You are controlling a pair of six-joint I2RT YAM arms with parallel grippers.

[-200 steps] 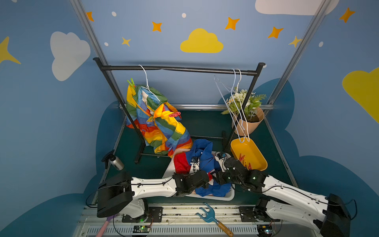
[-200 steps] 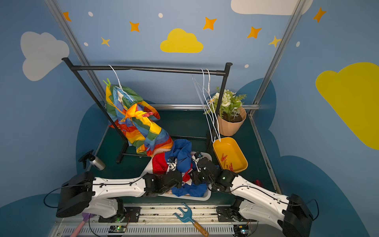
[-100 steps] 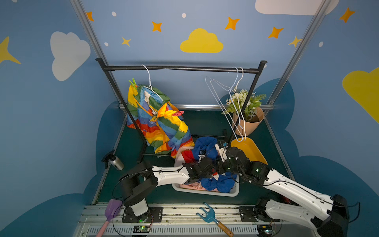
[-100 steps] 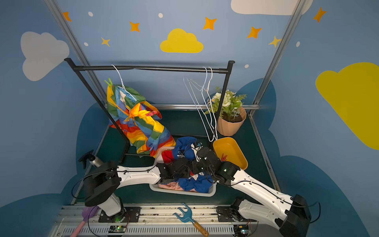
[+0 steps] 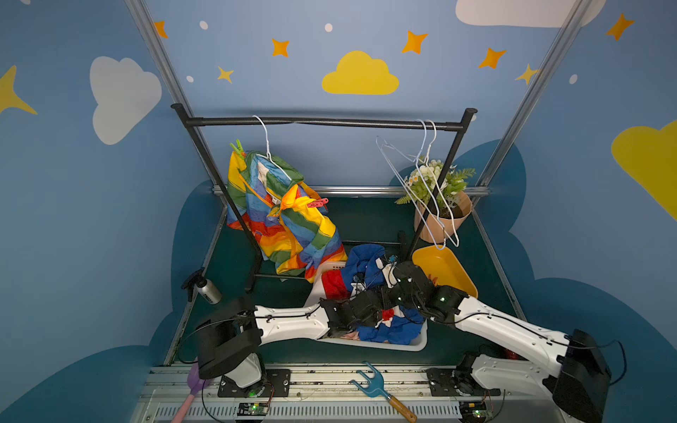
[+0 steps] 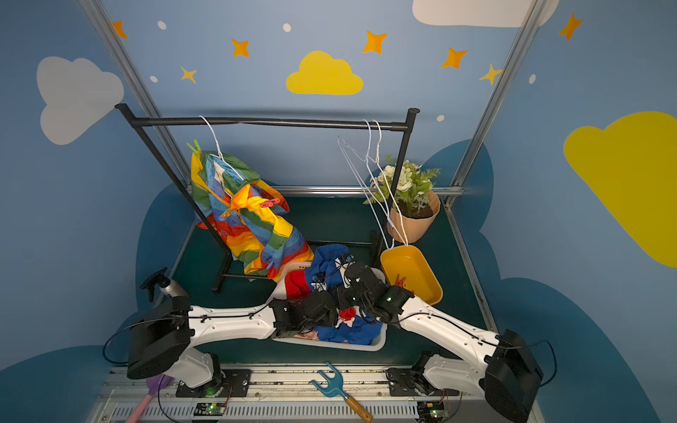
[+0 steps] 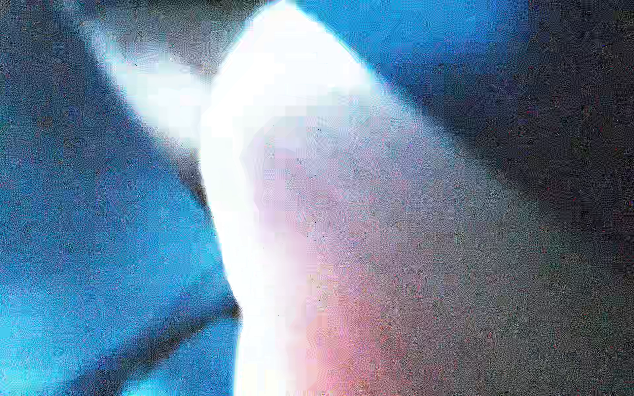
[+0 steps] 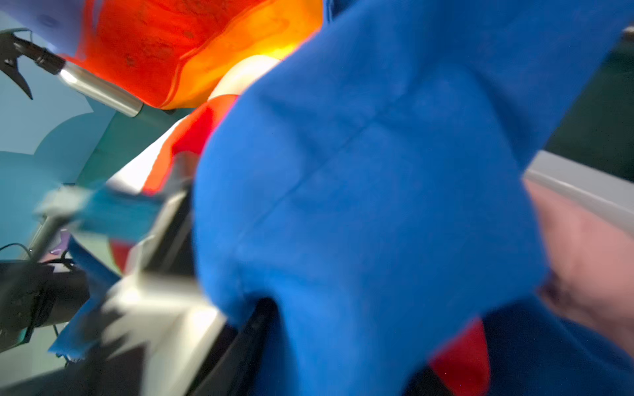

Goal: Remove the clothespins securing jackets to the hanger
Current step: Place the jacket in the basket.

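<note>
Two clothespins are holding the rainbow-striped zip jacket (image 5: pixel 282 219) to its white wire hanger (image 5: pixel 266 146) on the black metal rail (image 5: pixel 322 121): a green plastic clothespin (image 5: pixel 237 147) is sitting at the far shoulder, and a pink plastic clothespin (image 5: pixel 318 202) is pinching the shoulder nearer the arms. You are working low over the white plastic basket (image 5: pixel 417 342), where the blue, white and red jacket (image 5: pixel 366 258) is lying heaped, off any hanger; as I read it, you are settling that garment there. To do it well, be lifting both arms straight up and slowly, watching that no fold is trailing from a finger, since snagged cloth could drag the heap over the rim onto the bench (image 5: pixel 227 263). Your left hand (image 5: pixel 379 311) is buried in the folds and its wrist camera is giving only a blur, but it is standing about half open and is opening wider. Your right hand (image 5: pixel 384 269) is lying against the blue fabric at the basket's far end; cloth is filling its wrist view, but it is standing partly open and is closing. Some red pegs (image 6: pixel 401 282) are lying in the yellow plastic tray (image 5: pixel 450 267) just beside the basket.
</note>
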